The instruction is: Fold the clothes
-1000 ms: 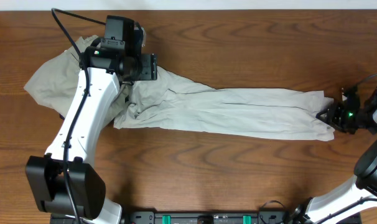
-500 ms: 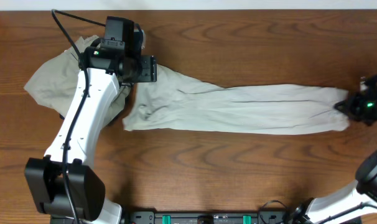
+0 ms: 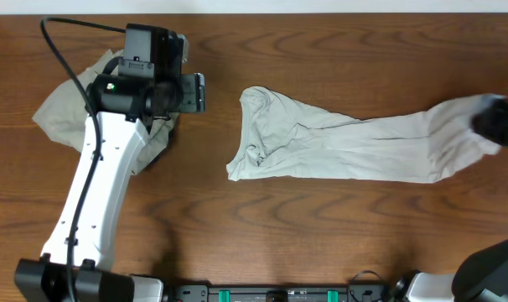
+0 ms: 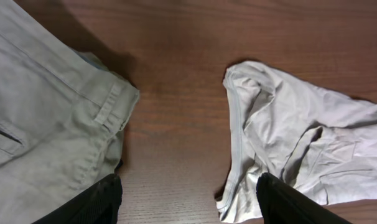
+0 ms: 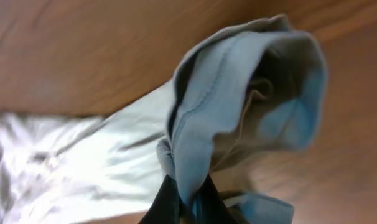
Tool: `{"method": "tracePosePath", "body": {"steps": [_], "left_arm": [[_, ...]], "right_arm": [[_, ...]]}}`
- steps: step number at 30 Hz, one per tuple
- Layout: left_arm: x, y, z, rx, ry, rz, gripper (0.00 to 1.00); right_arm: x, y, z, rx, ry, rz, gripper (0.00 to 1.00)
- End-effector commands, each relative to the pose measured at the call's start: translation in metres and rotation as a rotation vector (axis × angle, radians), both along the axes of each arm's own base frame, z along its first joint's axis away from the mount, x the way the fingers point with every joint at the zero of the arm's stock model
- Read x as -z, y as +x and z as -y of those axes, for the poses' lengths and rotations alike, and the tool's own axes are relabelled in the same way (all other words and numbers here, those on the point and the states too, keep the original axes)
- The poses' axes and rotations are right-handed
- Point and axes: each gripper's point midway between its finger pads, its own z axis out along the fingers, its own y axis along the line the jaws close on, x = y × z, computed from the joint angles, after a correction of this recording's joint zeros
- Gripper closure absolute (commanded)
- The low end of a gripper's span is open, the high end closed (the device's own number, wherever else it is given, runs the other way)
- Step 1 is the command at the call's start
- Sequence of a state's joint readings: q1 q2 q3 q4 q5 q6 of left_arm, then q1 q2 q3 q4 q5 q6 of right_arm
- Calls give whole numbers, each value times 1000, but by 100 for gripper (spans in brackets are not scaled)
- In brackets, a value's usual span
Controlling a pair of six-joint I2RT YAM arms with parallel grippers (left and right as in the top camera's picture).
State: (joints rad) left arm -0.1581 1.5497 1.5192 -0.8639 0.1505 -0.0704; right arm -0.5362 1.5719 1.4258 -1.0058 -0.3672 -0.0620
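Across nearly the whole overhead view, a brown wooden table (image 3: 321, 226) with a flowing dark grain is seen; only a thin pale strip (image 3: 321, 5) of the room is shown along the far edge, and what it belongs to cannot be told.

Over the right half of the table the T-shirt (image 3: 346, 147) is laid out as a long, wrinkled band. Its rounded, bunched end lies near the middle of the table, and its other end is drawn out to the right edge. The white left arm (image 3: 90, 201) is stretched from the near left corner toward the far left.

Beneath the arm's wrist a heap of khaki trousers (image 3: 57, 113) is spread, with a stitched waistband and a belt loop shown in the left wrist view. Bare wood is left between the trousers and the T-shirt, so the two are apart.

The left gripper (image 4: 188, 200) is held spread above that bare wood, with nothing between its dark fingers. The right gripper (image 5: 185, 200) is pressed together on a seamed fold of the T-shirt's end, which is raised off the wood. A black cable (image 3: 57, 29) is looped behind the left wrist.
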Motion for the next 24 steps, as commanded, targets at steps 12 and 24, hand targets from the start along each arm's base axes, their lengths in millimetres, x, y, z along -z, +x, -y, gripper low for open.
{"method": "tracePosePath", "body": {"steps": [12,24], "left_arm": [[-14,-5,-3,9,10,28,28],[-13,-5,-4,6,17,29,28]], "right_arm": [[45,25,-156,-389,1,-148,99],[105,18,-252,-580,25,-295,99]]}}
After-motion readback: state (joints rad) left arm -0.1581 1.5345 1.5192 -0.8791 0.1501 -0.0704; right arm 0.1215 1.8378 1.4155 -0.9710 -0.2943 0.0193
